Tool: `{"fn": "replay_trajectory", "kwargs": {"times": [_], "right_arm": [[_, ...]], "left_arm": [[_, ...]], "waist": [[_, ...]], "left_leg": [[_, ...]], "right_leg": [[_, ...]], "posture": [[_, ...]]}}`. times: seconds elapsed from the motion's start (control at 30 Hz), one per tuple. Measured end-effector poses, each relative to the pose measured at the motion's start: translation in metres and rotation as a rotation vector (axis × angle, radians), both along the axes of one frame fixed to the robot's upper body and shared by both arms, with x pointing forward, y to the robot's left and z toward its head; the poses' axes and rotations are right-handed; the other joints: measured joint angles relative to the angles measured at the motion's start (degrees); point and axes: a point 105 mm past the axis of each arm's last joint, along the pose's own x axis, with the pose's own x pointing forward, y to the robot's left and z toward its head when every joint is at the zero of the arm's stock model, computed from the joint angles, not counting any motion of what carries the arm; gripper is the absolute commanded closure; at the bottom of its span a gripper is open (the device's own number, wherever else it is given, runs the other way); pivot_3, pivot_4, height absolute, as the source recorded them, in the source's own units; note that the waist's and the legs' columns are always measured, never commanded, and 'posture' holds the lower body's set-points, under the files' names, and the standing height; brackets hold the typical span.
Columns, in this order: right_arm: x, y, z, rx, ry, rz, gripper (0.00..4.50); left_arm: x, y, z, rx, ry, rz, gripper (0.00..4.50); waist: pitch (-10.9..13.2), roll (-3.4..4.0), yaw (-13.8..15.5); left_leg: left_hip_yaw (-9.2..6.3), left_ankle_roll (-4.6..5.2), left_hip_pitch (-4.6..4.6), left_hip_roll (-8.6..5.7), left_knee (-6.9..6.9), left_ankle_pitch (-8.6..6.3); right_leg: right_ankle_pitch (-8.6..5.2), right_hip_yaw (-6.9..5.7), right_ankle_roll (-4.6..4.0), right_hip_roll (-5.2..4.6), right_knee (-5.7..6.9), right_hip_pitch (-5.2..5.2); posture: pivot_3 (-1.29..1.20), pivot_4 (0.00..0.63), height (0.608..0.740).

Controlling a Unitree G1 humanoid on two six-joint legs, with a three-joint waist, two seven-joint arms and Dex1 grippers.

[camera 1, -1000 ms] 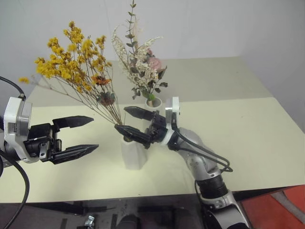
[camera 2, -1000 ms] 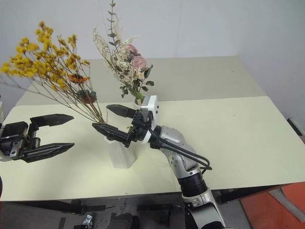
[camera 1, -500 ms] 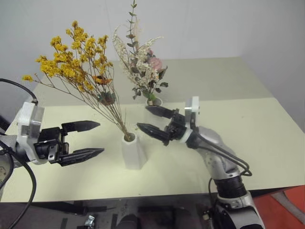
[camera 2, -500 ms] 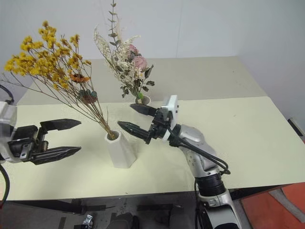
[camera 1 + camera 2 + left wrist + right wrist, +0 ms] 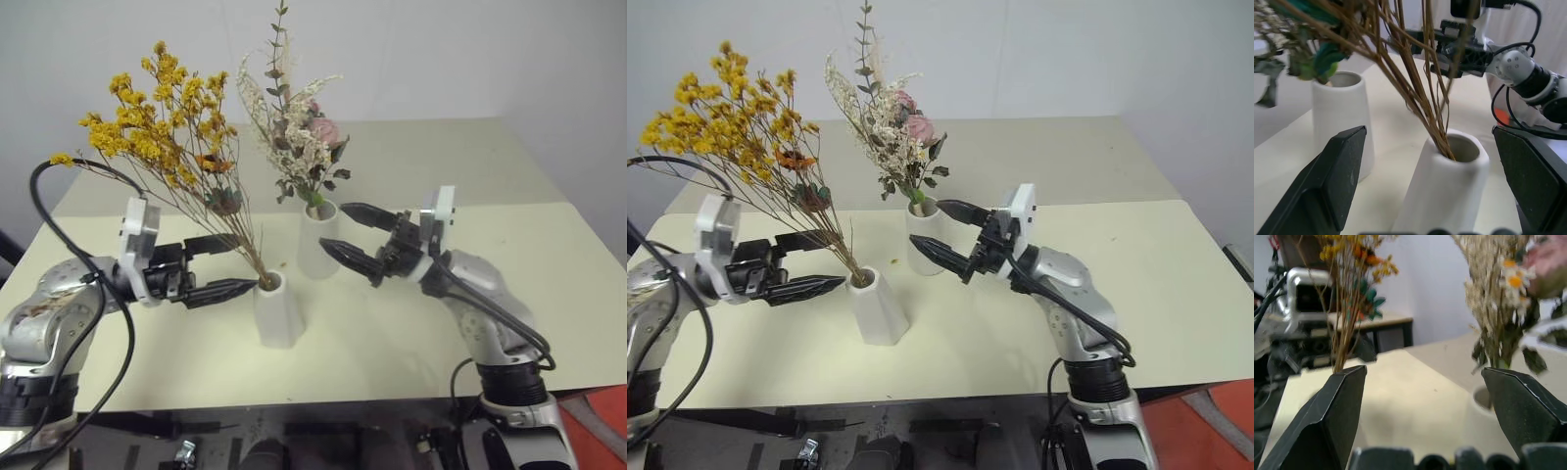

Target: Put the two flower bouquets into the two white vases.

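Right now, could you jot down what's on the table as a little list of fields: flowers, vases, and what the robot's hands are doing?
yellow flowers: stems in the short vase, leaning left
white and pink flowers: standing in the tall vase
left gripper: fingers open, just left of the yellow stems and the short vase's mouth
right gripper: fingers open, empty, beside the tall vase
table: pale yellow top

Left arm: reached in from the near left, forearm roughly level, left gripper (image 5: 227, 266) pointed right, its two black fingers parted with nothing between them. Right arm: bent up from the near right, wrist turned left, right gripper (image 5: 353, 235) pointed left and slightly upward, fingers spread wide and empty.
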Motion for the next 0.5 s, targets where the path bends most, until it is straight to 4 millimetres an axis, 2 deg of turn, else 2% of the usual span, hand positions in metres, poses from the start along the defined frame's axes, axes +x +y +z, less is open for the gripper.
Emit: {"fn": "replay_trajectory", "kwargs": {"times": [0.23,0.5], "right_arm": [[-0.01,-0.024,0.001,-0.102,-0.012,0.064,0.03],[-0.017,-0.027,0.0,-0.142,-0.02,0.121,0.03]], "left_arm": [[0.005,-0.004,0.001,0.002,-0.005,-0.05,0.0],[0.002,-0.007,0.002,-0.003,-0.011,-0.084,0.0]], "waist": [[0.0,0.0,-0.25],[0.0,0.0,-0.08]], "left_leg": [[0.02,0.01,0.07,0.03,0.02,0.0],[0.01,0.02,0.01,0.02,0.06,-0.01]], "right_leg": [[0.0,0.04,0.0,0.03,-0.02,0.02],[0.0,0.04,0.01,0.01,-0.04,0.02]], "posture": [[0.0,0.15,0.74],[0.0,0.15,0.74]]}}
